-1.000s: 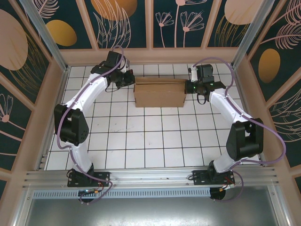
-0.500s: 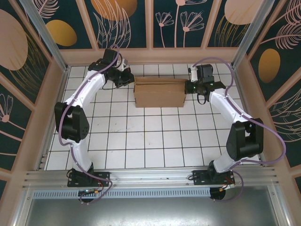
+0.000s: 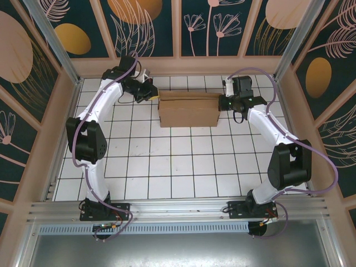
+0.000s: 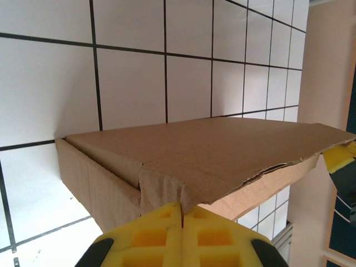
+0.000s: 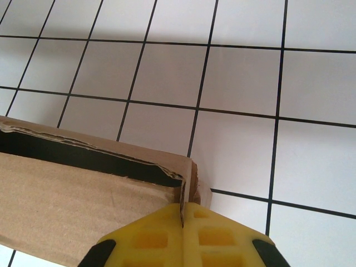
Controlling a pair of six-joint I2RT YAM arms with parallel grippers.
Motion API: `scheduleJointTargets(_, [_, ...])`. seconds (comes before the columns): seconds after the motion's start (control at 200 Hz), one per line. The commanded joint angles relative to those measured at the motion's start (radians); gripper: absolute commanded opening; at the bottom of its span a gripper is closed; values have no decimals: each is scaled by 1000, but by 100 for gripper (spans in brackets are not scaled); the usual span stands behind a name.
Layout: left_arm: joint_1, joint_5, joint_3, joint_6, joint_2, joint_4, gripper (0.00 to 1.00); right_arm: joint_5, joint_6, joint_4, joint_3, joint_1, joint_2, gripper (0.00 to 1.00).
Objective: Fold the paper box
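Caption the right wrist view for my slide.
Right gripper, jaws shut, at the corner of the paper box, its lid seam showing a dark gap, on the white tiled table.

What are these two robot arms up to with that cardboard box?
Two robot arms are working on a brown paper box that lies on the white tiled table near the far wall. The left claw is at the box's left end and the right claw at its right end. Both are shut, with their yellow tips close against the cardboard corners. The box looks mostly folded: its lid lies down, with a narrow dark gap along one edge.
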Motion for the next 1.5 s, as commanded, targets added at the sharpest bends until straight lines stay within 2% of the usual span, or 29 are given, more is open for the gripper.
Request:
scheduleJointTargets(0.0, [2, 57, -13, -59, 17, 4, 0, -31, -17, -90, -46, 22, 7, 0])
scheduleJointTargets(0.17, [13, 87, 50, -103, 57, 7, 0, -23, -20, -89, -52, 34, 7, 0])
scheduleJointTargets(0.295, [19, 69, 137, -80, 124, -99, 0, -26, -21, -89, -54, 34, 7, 0])
scheduleJointTargets(0.525, [20, -36, 109, -17, 106, -139, 0, -8, -38, -95, -51, 34, 8, 0])
scheduleJointTargets(0.711, [21, -39, 26, 18, 71, -85, 0, -9, -32, -88, -49, 34, 24, 0])
scheduleJointTargets(0.796, [18, -47, -38, 22, 34, -30, 0, -9, -26, -85, -47, 34, 31, 0])
scheduleJointTargets(0.991, [2, -80, -296, 43, -108, 269, 0, -28, -20, -74, -49, 36, 28, 0])
scheduleJointTargets(1.161, [-4, -46, -515, 50, -177, 507, 0, -28, -14, -55, -77, 36, 20, 0])
scheduleJointTargets(1.381, [-10, -53, -656, 67, -195, 674, 0, -32, 3, 9, -144, 35, -2, 0])
scheduleJointTargets(1.491, [-15, -75, -691, 97, -214, 697, 0, -47, 4, 53, -187, 36, -24, 0])
